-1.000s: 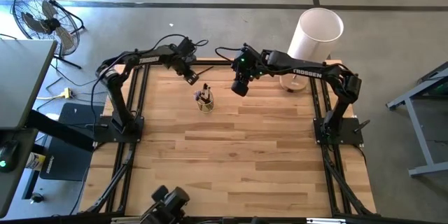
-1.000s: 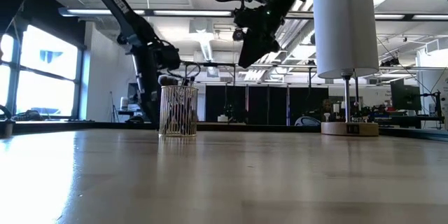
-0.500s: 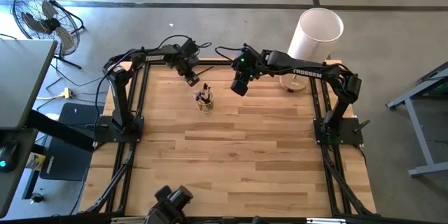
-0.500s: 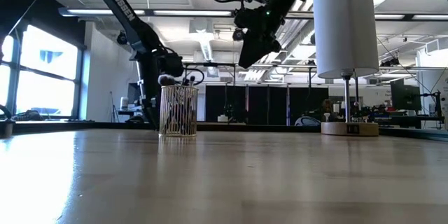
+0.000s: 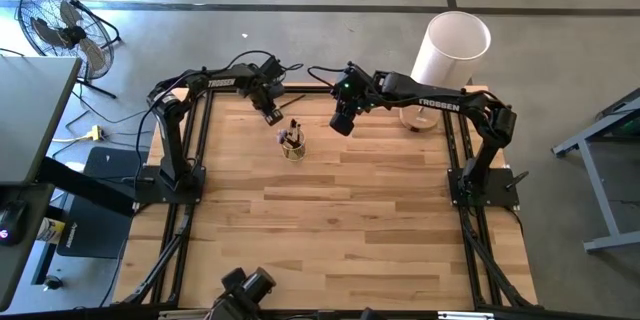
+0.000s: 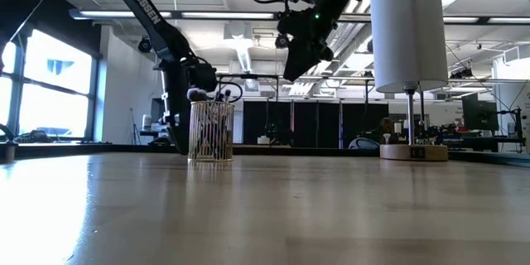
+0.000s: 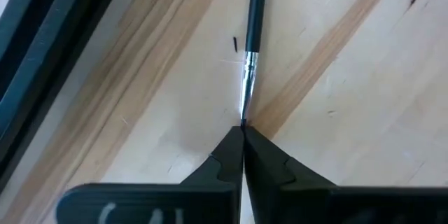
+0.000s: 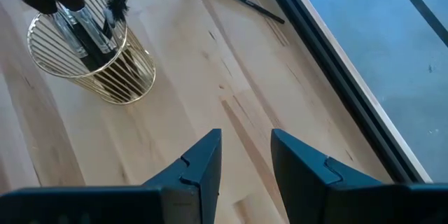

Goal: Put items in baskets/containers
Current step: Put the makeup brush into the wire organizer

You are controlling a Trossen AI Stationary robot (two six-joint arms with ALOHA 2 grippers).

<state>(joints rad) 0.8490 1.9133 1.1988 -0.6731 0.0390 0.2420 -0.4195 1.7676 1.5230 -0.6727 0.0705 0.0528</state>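
Your left gripper (image 7: 243,129) fingers pinched on thin black silver-ferruled brush (image 7: 251,38) lying on wooden bench (image 7: 364,98), gold wire cup (image 8: 94,59) nearby, right gripper (image 8: 245,155) fingers parted, empty.

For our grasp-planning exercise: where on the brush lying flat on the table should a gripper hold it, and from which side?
Grip the metal collar of the brush, coming straight down with fingers across it: it lies flat and thin, leaving only its sides free. The left gripper pinches that end.

Lower half of the wooden table (image 5: 330,230) lies open; in the upper part the wire cup (image 5: 293,146) stands between both arms, white cylinder (image 5: 450,52) at upper right
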